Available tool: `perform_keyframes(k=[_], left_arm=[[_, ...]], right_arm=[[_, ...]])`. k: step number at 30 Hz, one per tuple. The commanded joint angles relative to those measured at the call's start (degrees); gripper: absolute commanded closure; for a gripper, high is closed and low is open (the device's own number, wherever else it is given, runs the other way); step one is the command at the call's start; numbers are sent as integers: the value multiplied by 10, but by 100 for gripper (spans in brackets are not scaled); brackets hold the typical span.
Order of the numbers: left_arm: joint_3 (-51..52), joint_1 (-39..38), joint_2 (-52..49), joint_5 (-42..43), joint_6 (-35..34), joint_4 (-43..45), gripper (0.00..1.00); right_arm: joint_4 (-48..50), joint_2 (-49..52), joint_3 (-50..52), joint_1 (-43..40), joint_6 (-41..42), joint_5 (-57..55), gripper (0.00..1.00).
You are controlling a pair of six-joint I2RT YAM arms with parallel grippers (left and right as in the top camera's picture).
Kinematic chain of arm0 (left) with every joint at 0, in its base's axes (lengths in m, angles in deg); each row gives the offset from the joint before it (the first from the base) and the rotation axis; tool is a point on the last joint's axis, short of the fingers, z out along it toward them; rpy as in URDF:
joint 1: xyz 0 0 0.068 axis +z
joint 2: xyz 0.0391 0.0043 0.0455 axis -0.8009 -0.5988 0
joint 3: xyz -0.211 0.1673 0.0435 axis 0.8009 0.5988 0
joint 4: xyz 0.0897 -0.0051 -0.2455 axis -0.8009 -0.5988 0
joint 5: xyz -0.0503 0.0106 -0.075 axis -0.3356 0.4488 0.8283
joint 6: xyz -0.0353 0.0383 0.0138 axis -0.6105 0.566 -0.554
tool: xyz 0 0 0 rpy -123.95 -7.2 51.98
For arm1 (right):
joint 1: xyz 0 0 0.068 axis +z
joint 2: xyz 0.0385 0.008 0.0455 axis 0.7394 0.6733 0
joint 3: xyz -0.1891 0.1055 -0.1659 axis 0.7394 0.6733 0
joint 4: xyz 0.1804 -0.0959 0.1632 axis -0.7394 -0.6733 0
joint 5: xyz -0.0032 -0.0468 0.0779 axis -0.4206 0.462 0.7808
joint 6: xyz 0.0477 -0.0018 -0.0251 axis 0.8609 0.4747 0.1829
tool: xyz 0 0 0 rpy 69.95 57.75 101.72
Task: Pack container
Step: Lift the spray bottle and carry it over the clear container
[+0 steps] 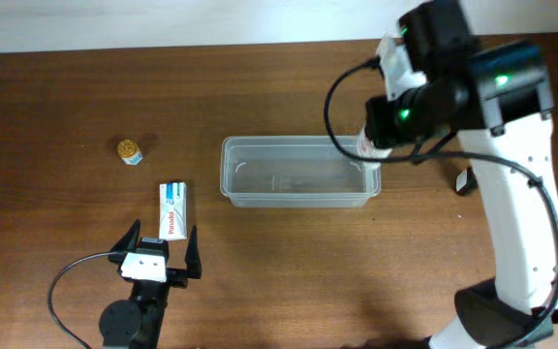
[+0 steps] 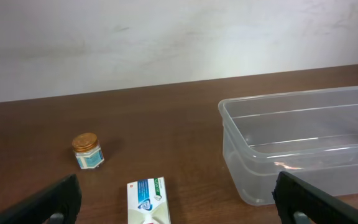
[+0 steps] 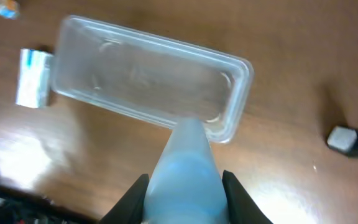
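**Bottle (image 3: 185,165) over the right end of the container (image 1: 260,176), clamped in the right claw (image 3: 185,194).**
The container is set on the desk (image 1: 56,97), long axis left to right, and appears empty. The bottle is held high above its right end, so the drop is judged to lie below and slightly leftward. The left claw (image 1: 163,240) is spread wide, nothing held, near the box (image 1: 172,206). The bottle's tip over the rim is shown by the right wrist view; overhead it is largely hidden by the arm.
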Motion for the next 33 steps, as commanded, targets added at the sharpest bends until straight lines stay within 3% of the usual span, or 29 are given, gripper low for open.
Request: perform_keyframes(k=[1, 5, 11, 23, 33], left_arm=[[3, 3, 2, 6, 9, 0, 1], [3, 3, 2, 6, 9, 0, 0], [3, 3, 2, 6, 9, 0, 1], [3, 3, 2, 6, 9, 0, 1], [3, 3, 2, 6, 9, 0, 1]], right_arm=[[47, 2, 87, 10, 59, -72, 78], [156, 2, 204, 10, 76, -56, 77], [261, 3, 292, 10, 77, -48, 77], [400, 3, 430, 9, 106, -52, 77], [475, 4, 483, 9, 106, -81, 73]])
